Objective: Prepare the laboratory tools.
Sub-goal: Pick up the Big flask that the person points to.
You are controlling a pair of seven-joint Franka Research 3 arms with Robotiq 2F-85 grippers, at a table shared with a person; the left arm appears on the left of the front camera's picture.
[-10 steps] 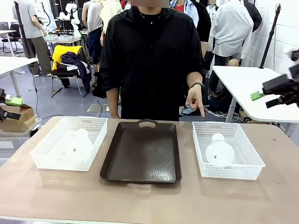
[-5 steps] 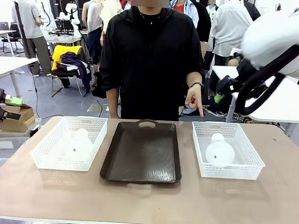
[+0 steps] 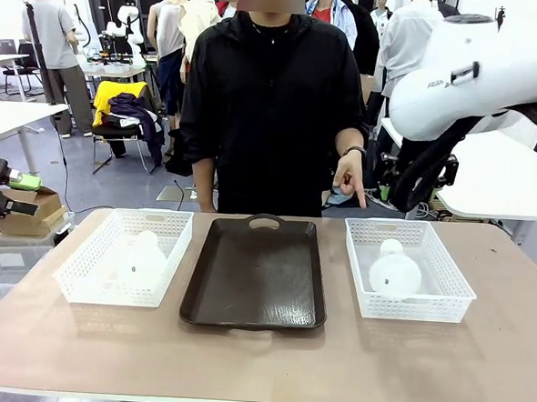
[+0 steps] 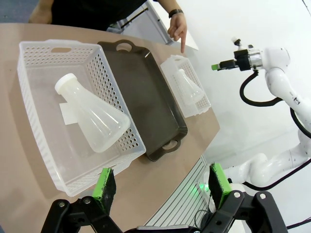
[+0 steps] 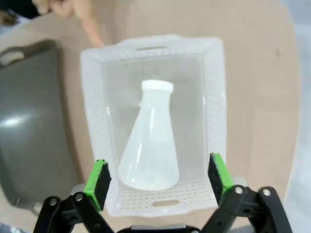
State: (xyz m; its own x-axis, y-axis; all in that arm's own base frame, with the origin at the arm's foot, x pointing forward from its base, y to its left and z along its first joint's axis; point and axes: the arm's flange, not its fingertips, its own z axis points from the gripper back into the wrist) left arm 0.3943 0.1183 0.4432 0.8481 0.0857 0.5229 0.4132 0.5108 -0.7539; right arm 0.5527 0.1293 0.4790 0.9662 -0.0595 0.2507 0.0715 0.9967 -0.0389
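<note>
Right jaws hover open above the right flask [image 5: 148, 141].
Left jaws, also open, face the left flask [image 4: 92, 116]. The right flask lies sideways in a basket [image 5: 216, 97]; next, probably descend and grip it.

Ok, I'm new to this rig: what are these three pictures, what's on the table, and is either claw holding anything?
Two white robot arms with two-finger grippers share a table with a person. The front picture looks across the table from the robot's side; the other two come from cameras on each wrist, looking along the fingers. A dark tray sits mid-table with a white basket either side. The left basket holds the left flask, lying on its side; the right basket holds the right flask, likewise. The person's hand points down toward the right basket. The left gripper and the right gripper are both open, holding nothing.
</note>
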